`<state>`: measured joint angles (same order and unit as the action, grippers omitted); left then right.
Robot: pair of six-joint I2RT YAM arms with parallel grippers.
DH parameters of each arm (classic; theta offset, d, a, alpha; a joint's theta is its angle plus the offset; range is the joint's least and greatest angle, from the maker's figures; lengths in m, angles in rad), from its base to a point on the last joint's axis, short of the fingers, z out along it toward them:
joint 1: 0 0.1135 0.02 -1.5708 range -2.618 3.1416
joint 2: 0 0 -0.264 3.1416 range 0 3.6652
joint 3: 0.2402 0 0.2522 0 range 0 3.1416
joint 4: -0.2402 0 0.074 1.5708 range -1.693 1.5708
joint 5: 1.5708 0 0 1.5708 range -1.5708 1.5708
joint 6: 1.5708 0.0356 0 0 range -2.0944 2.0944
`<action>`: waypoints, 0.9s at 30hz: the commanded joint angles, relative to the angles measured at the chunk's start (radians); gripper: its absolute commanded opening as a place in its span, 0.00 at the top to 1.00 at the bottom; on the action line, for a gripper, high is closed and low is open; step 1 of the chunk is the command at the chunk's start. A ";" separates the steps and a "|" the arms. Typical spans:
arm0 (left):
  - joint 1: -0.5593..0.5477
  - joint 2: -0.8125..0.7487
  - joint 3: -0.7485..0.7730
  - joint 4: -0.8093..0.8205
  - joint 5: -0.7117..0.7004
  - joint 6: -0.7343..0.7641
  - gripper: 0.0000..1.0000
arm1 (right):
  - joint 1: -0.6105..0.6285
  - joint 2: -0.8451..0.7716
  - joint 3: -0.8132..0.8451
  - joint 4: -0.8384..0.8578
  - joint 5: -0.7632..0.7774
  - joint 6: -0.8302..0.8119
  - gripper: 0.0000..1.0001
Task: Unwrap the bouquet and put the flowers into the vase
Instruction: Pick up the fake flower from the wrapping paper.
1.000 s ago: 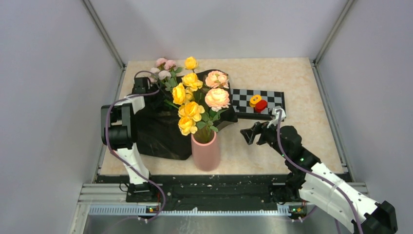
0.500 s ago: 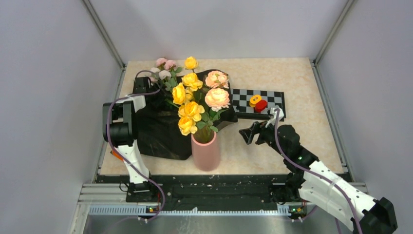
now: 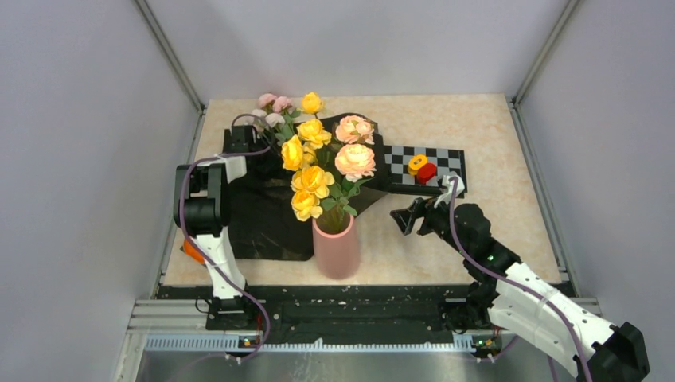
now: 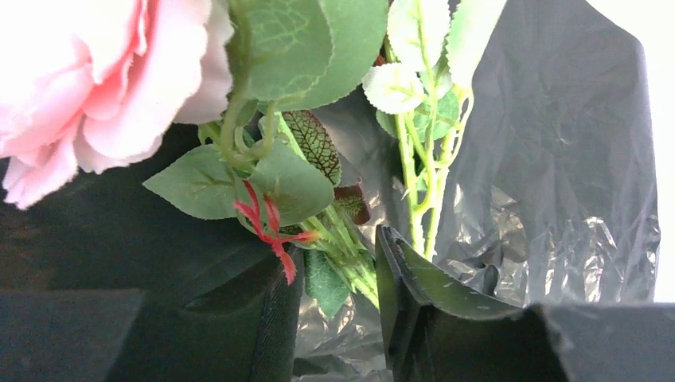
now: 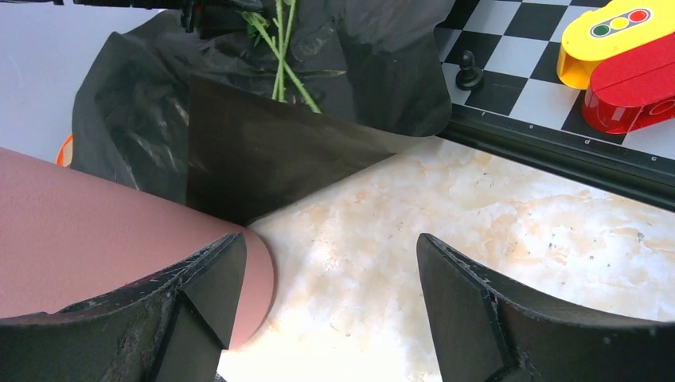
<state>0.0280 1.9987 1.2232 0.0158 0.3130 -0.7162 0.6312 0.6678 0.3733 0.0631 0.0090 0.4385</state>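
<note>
**Closing in on the last pink stems**

Gathering the last of the bouquet looks like the step in hand. The pink vase [image 3: 336, 248] stands at the near edge of the table [image 3: 477, 127] and already holds yellow and peach flowers [image 3: 314, 179]. The black wrapping paper [image 3: 263, 215] lies spread open to its left. A small bunch of pink roses [image 3: 271, 107] rests at the far edge of that paper, well apart from the vase.

The left gripper [image 3: 239, 142] is down at those roses. In its wrist view the jaws stand apart with the green stems [image 4: 342, 255] running through the gap, just under a pink bloom [image 4: 87, 87]. Whether the fingers touch the stems I cannot tell; no firm pinch shows. The right gripper [image 3: 406, 216] hangs spread wide and empty just beside the vase, over bare table.

The next move, as I judge it, calls for the left jaws to pinch the stems low down. Then comes a lift clear of the crinkled paper and a carry across to the vase mouth, past the blooms already standing there.

No brand, label or lettering can be read. The chequered board [image 3: 446, 159] carries a yellow block [image 5: 613, 32] printed with traffic-light dots, a red block [image 5: 637, 87] and a small black pawn [image 5: 470, 76].
</note>
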 commanded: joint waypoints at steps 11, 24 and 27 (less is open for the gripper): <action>-0.015 -0.012 -0.011 -0.009 -0.088 -0.003 0.89 | -0.010 -0.041 -0.004 0.011 0.003 0.002 0.20; 0.012 -0.275 -0.175 0.032 -0.169 0.045 1.00 | -0.010 -0.046 -0.012 0.020 -0.001 0.010 0.20; 0.013 -0.319 -0.207 0.047 -0.170 0.036 1.00 | -0.010 -0.048 -0.014 0.020 -0.001 0.014 0.20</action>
<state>0.0353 1.7741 1.0515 0.0116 0.1654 -0.6991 0.6312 0.6350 0.3664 0.0586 0.0097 0.4423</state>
